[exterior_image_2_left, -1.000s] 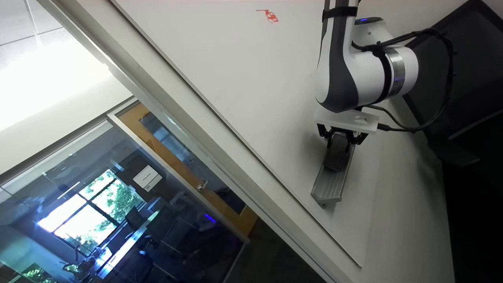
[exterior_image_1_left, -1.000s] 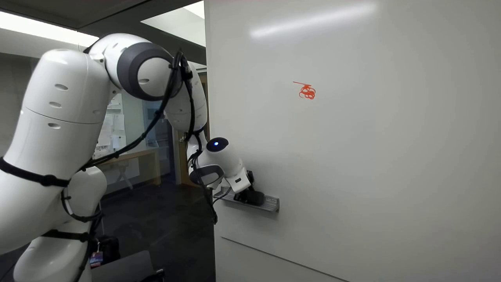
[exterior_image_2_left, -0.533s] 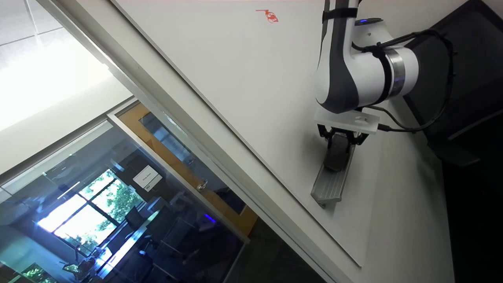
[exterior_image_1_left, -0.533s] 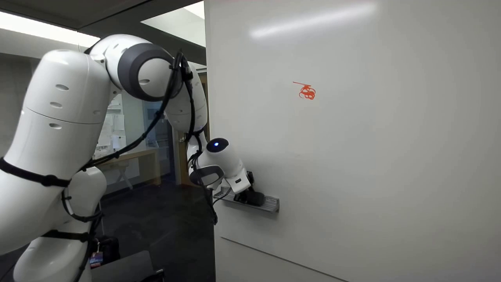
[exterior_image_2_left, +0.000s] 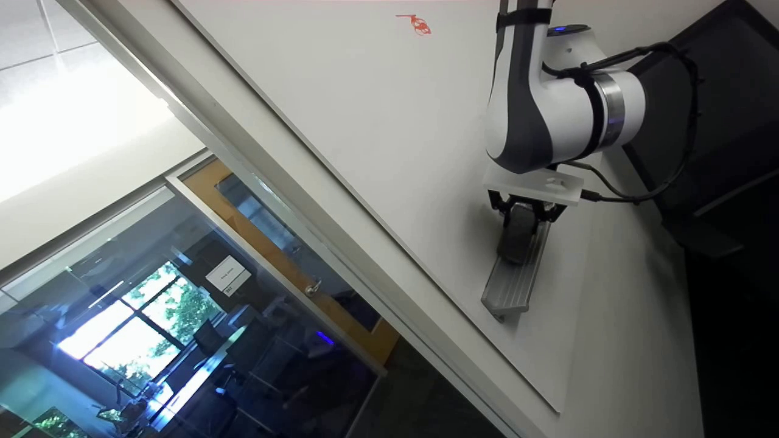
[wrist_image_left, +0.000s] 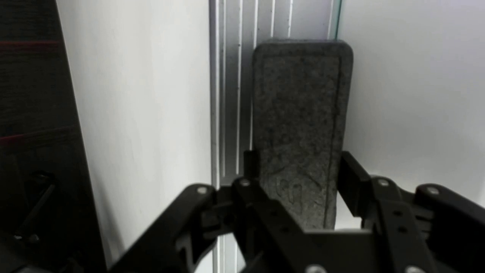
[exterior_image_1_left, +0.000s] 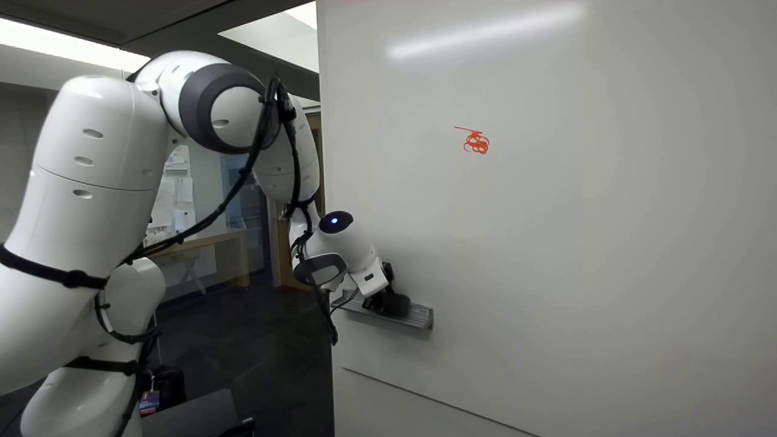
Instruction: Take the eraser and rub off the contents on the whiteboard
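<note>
By the gripper [wrist_image_left: 297,163], the eraser [wrist_image_left: 299,113] was clasped on both sides near its wrist-side end; were wiping pressure applied at the free end, pivoting or slippage could be caused by this off-centre hold. The eraser was seen over the tray [exterior_image_2_left: 508,289], nearer its board-side edge than its outer edge; contact could not be determined. Above, well in from the side edge of the whiteboard [exterior_image_1_left: 546,273], the red scribble [exterior_image_1_left: 477,143] was not yet erased.

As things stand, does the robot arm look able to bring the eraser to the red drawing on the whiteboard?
Probably yes: the gripper looks closed on the eraser, and nothing in view blocks the stretch of whiteboard up to the red drawing.
</note>
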You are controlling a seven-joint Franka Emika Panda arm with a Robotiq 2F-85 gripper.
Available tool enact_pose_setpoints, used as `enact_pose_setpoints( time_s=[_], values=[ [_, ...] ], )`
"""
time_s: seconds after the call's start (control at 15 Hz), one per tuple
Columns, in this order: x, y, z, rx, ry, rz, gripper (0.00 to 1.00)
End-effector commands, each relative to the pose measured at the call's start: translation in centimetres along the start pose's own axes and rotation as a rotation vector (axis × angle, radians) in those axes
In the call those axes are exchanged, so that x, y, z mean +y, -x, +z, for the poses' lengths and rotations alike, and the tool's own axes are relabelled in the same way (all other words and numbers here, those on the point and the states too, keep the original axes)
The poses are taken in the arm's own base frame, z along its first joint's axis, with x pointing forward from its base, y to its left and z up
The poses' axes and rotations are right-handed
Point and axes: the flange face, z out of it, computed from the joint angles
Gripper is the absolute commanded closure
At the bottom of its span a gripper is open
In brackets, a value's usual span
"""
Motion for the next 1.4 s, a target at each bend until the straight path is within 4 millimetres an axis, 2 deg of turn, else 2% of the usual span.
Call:
enact_pose_setpoints(
  time_s=[0.0, 0.33, 0.67, 1.0, 1.33],
  values=[
    [-1.3, 0.8, -2.5, 0.042, -0.038, 0.042, 0.72],
    [-3.3, 0.4, -6.3, 0.108, -0.098, 0.076, 0.72],
    [-7.4, -1.4, -10.1, 0.204, -0.201, 0.100, 0.72],
    [-10.4, -5.3, -12.8, 0.310, -0.274, 0.129, 0.72],
    [-13.0, -10.5, -16.6, 0.387, -0.365, 0.182, 0.72]
  ],
)
